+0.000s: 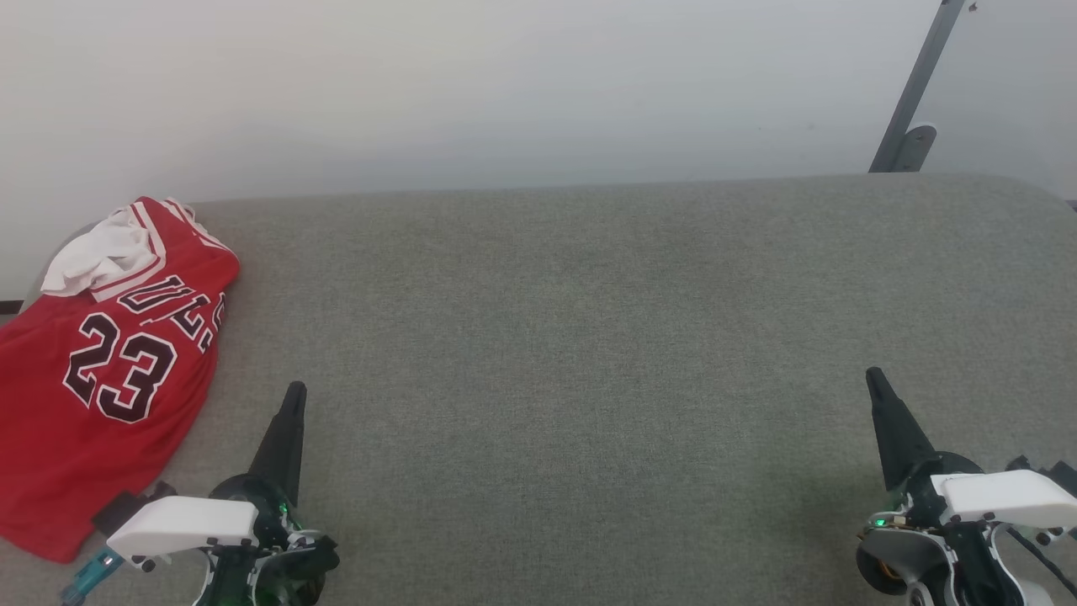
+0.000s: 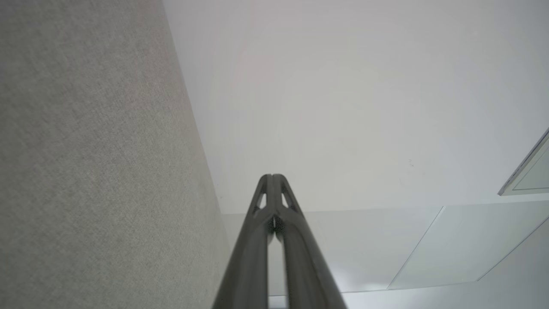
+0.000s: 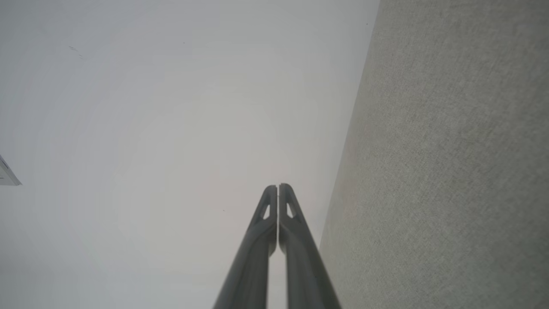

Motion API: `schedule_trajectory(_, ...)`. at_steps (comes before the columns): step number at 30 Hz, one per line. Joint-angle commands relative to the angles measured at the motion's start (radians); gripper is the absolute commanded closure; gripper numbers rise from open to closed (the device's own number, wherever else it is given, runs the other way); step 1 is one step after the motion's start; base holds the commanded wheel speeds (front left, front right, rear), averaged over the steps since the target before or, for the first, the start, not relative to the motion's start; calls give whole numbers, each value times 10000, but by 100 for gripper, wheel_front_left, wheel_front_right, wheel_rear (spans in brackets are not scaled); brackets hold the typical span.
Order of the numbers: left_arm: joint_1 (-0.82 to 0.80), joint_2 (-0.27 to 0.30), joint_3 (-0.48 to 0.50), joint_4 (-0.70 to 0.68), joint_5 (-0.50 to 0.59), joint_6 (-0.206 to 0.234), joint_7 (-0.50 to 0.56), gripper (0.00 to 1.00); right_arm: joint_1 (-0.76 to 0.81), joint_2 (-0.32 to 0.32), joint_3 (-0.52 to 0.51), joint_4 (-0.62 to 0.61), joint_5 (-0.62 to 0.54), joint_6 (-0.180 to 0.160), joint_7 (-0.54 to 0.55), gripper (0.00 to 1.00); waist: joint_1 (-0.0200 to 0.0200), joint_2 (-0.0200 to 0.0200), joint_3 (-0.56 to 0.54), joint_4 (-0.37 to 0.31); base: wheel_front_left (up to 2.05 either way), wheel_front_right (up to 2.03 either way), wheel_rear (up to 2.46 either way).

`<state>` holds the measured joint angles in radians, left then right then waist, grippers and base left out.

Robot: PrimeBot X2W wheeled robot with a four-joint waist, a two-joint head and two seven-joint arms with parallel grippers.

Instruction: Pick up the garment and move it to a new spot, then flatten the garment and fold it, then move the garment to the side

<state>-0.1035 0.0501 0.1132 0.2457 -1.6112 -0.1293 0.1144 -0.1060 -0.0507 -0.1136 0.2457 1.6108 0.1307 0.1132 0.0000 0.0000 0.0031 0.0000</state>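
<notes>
While both arms sit low over the grey fabric surface point(image 1: 589, 337), we find the garment point(image 1: 109, 379) at the 9 o'clock edge of the head view, lying rumpled on the surface's left end. Its red face is up, with the black "23" legible. A white sleeve point(image 1: 97, 252) with striped trim is bunched at its 12 o'clock end.

Our left gripper point(image 1: 294, 391) sits at 7 o'clock in that view, fingers pointing toward 12. The garment lies at 9 o'clock from the fingertips, near but apart from them. In the left wrist view, the left gripper point(image 2: 272, 176) has its fingers pressed together at the tips, holding nothing.

Our right gripper point(image 1: 873, 376) sits at 5 o'clock, well apart from the garment. In the right wrist view, the right gripper point(image 3: 278, 186) is likewise closed tip to tip and empty.

A pale wall point(image 1: 505, 84) stands beyond the surface, with a grey metal bracket point(image 1: 913, 101) at 1 o'clock.
</notes>
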Motion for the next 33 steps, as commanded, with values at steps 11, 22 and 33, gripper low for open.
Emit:
schedule_trajectory(11, -116, -27, 16, -12, -36, -52, 21, 100, -48, 34, -9, -27, 43, 0, 18, 100, 0, 0, 0, 0, 0, 0, 0)
schedule_trajectory(22, -116, -27, 16, -12, -36, -52, 21, 100, -48, 32, -7, -27, 43, 0, 20, 100, 0, 0, 0, 0, 0, 0, 0)
schedule_trajectory(33, -116, -27, 16, -12, -36, -52, 21, 100, -48, 32, -9, -27, 43, 0, 18, 100, 0, 0, 0, 0, 0, 0, 0)
